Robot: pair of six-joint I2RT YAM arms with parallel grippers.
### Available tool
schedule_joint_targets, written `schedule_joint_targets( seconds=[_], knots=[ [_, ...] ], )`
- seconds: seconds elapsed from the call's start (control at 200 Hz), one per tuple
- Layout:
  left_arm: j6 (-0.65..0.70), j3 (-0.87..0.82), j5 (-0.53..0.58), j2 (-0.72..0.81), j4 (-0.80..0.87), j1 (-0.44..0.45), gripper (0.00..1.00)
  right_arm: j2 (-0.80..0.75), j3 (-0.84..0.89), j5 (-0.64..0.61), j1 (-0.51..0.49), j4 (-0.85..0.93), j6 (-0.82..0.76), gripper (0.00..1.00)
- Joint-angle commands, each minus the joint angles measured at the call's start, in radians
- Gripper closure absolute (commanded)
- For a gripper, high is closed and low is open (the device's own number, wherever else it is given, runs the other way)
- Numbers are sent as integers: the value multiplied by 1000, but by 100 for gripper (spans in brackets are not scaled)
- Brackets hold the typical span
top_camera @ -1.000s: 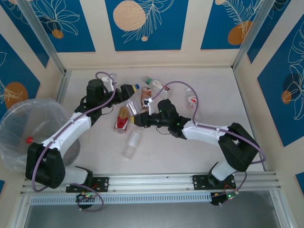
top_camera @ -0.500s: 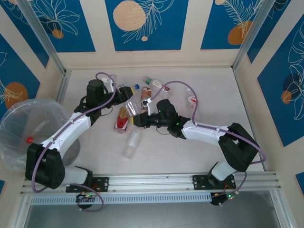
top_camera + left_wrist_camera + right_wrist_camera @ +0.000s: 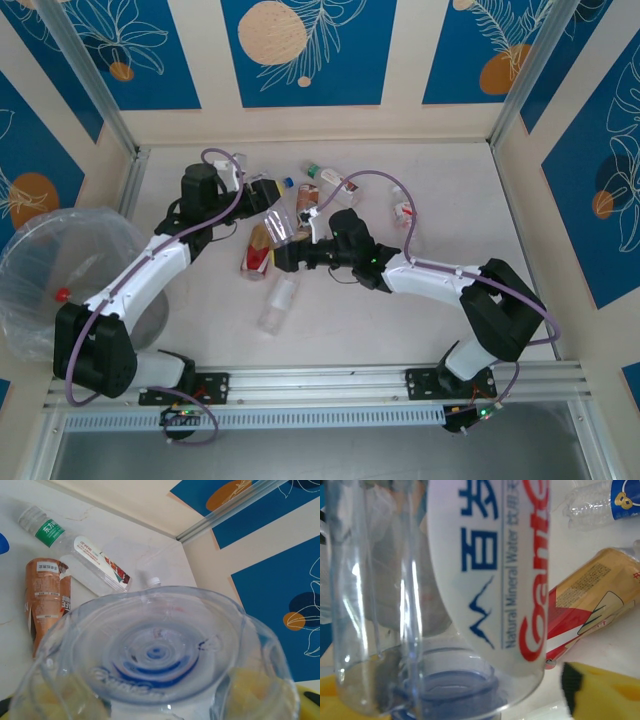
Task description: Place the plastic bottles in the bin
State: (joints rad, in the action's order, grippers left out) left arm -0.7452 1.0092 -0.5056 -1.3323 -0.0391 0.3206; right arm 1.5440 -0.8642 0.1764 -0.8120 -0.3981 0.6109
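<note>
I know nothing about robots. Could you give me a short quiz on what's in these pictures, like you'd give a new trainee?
1. True or false: the bin stands to the robot's right.
2. The clear bottle between the two grippers has a label that is: A) white with blue and red lettering, B) plain green, C) brown.
3. Which one has the bottle's base facing straight into its camera, the left gripper or the right gripper?
Key: 1 false (it stands to the robot's left); 2 A; 3 left.
</note>
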Motion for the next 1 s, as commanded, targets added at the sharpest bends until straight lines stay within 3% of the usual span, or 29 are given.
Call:
schedule_joint_targets(
  seconds=[0.0,0.17,0.51,0.705,0.835,0.995],
  knots=[
    [18,32,-19,-4,2,-3,47,-6,-2,-11,-1,3,-15,0],
    [28,39,17,-2,29,-2,47,-62,-9,5,-3,62,-70,1],
    [58,75,52,-16,101,-3,46,-188,16,-171,7,173,-139,0],
    [95,90,96,3,160,-2,46,-275,70,-326,23,250,-106,0],
    [123,110,126,14,205,-3,46,-291,59,-513,61,397,-5,0],
    [155,134,158,33,253,-3,46,-292,71,-524,145,456,98,0]
  ],
)
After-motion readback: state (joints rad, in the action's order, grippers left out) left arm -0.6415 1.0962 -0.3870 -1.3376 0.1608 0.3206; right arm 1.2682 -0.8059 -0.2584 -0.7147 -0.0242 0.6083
